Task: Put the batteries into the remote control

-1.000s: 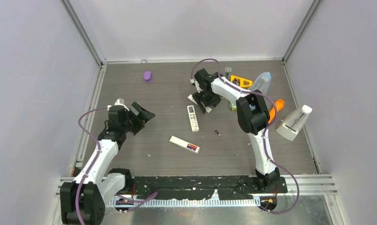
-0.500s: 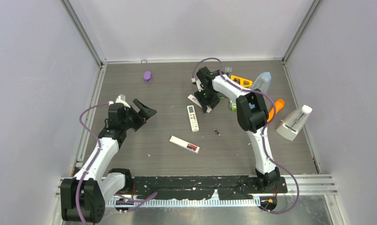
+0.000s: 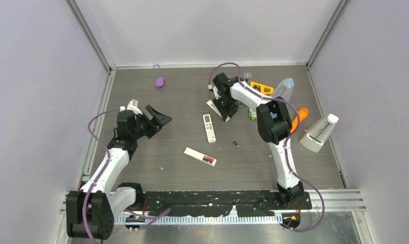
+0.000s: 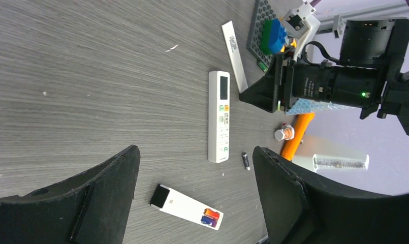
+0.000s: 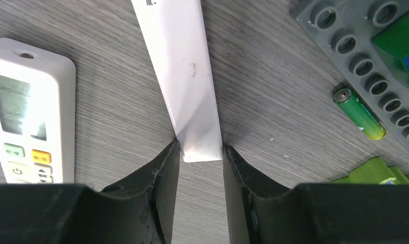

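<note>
A white remote control [image 3: 200,156] lies back-up mid-table with its compartment open; a blue and a red-orange battery [image 4: 210,217] sit in its end. A blackish battery [image 3: 235,143] lies loose to its right. A second remote [image 3: 209,127] lies face up behind it. At the back, my right gripper [image 3: 223,109] is shut on the near end of a flat white cover strip [image 5: 182,76], both fingertips [image 5: 169,157] touching its edges. A green battery [image 5: 358,113] lies to the right of it. My left gripper [image 3: 159,118] hovers open at the left, empty, above the table.
A grey studded plate [image 5: 365,46] with green and blue bricks lies right of the strip. A purple object [image 3: 160,82] sits back left. A yellow tool [image 3: 262,88], a clear bottle [image 3: 284,89], an orange carrot toy [image 3: 297,119] and a white wedge [image 3: 319,133] crowd the right side.
My right gripper's jaws have narrowed onto the white strip. My left gripper has drifted slightly right and toward the back, still open.
</note>
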`<act>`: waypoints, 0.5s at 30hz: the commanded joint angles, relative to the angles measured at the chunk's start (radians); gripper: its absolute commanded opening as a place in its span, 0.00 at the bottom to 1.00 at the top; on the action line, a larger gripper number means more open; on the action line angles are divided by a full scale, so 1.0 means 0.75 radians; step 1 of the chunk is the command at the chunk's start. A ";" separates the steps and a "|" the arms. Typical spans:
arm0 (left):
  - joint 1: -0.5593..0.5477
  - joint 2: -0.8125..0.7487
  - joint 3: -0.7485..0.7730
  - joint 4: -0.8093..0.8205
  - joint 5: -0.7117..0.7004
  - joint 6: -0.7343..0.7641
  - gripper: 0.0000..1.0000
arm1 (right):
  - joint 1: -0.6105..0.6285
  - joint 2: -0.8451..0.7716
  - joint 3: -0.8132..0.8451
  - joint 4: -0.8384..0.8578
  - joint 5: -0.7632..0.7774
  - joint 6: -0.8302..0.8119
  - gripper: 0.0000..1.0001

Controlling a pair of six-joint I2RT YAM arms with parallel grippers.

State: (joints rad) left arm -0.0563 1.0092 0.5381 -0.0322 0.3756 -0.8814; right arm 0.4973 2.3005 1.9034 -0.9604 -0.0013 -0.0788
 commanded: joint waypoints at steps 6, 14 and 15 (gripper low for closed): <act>0.010 0.046 0.002 0.210 0.163 0.016 0.81 | 0.026 -0.109 -0.131 0.084 0.000 0.025 0.34; 0.003 0.037 -0.077 0.336 0.259 0.010 0.80 | 0.026 -0.278 -0.256 0.182 -0.153 0.101 0.33; 0.001 0.034 -0.083 0.337 0.260 0.009 0.80 | 0.026 -0.292 -0.269 0.191 -0.165 0.122 0.33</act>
State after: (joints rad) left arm -0.0559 1.0451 0.4980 0.1345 0.5194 -0.8822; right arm 0.5098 2.1891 1.7317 -0.8669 -0.0620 -0.0353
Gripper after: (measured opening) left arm 0.804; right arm 0.382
